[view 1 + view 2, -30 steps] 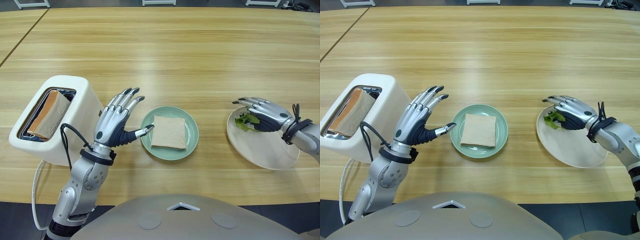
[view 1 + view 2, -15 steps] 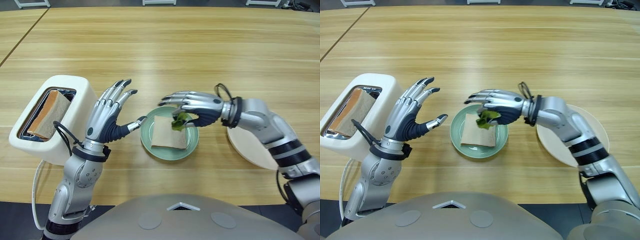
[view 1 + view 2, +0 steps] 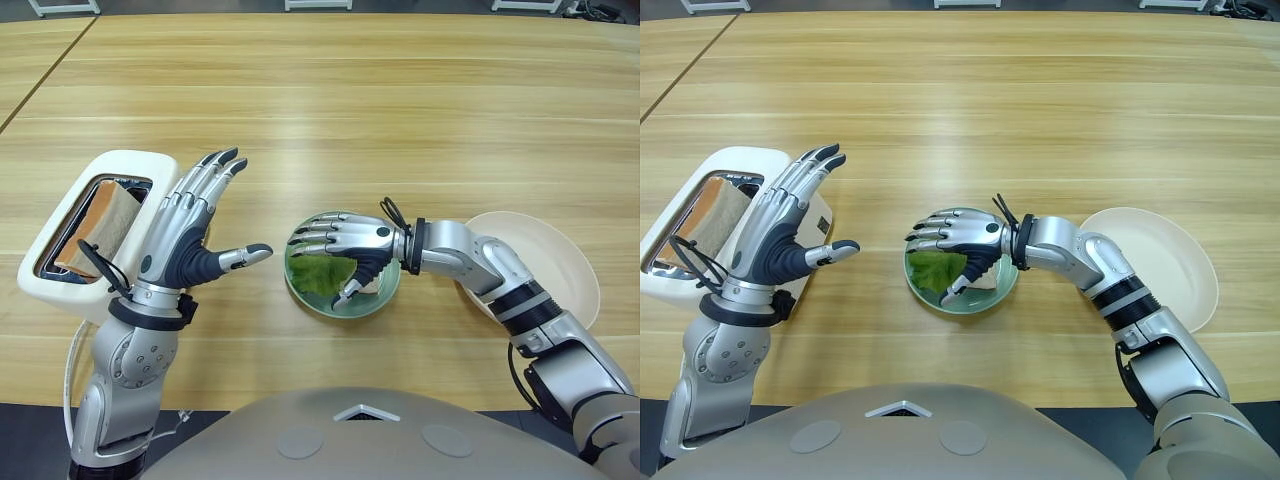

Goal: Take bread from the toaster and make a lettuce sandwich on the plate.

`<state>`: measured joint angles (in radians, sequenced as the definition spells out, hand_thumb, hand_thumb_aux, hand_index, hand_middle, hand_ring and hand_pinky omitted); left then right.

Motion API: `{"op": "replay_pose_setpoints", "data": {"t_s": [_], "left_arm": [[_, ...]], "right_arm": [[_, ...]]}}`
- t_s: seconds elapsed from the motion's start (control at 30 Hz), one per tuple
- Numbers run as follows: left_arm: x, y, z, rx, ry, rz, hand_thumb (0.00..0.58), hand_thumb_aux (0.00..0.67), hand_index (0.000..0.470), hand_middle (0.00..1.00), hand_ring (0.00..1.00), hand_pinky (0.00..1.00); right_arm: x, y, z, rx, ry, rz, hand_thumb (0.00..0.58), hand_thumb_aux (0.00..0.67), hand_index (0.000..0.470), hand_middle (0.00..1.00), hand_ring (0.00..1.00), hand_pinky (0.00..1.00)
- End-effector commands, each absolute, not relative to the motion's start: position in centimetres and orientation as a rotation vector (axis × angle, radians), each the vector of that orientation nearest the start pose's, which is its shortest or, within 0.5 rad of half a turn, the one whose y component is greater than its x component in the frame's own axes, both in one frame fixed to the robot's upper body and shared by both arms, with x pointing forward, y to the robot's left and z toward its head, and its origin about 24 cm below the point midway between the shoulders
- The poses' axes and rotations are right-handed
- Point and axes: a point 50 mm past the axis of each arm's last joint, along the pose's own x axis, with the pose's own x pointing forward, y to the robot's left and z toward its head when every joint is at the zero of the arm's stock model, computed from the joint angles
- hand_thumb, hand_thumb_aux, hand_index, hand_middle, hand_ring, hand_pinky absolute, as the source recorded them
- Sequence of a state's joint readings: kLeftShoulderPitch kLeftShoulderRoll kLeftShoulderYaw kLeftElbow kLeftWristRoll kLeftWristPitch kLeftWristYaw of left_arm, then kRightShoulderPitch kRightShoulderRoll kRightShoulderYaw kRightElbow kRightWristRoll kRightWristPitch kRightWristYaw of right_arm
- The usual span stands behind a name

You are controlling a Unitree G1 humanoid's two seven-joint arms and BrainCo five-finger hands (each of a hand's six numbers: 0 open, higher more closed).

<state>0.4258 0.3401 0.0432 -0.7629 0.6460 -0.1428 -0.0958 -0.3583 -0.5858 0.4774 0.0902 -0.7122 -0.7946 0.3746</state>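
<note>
Left eye view: lettuce point(image 3: 315, 272) lies flat, bright green & crinkly, on the green plate point(image 3: 340, 312), covering most of the bread slice point(image 3: 987, 283). R hand point(image 3: 350, 245) hovers just over it, fingers stretched out, thumb pointing down, gripping nothing. L hand point(image 3: 180, 245) is spread wide beside the toaster point(image 3: 60, 290), w/ a browned slice point(image 3: 105, 225) in its slot.

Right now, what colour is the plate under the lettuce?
The plate is pale green; clearest in the left eye view.

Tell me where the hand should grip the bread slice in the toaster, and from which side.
Probably pinch the bread slice by its upper edge, across its flat faces, coming from above: it stands in the toaster slot, only its top exposed.
</note>
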Motion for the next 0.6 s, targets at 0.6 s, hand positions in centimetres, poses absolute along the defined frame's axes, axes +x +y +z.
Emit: {"op": "replay_pose_setpoints", "data": {"t_s": [0.6], "left_arm": [[12.2,25.7,17.7,1.45,-0.159,0.209,0.0,0.0,0.0,0.0,0.0,0.0]], "right_arm": [[22.9,-15.2,12.0,-1.284,-0.707,0.942,0.0,0.0,0.0,0.0,0.0,0.0]]}}
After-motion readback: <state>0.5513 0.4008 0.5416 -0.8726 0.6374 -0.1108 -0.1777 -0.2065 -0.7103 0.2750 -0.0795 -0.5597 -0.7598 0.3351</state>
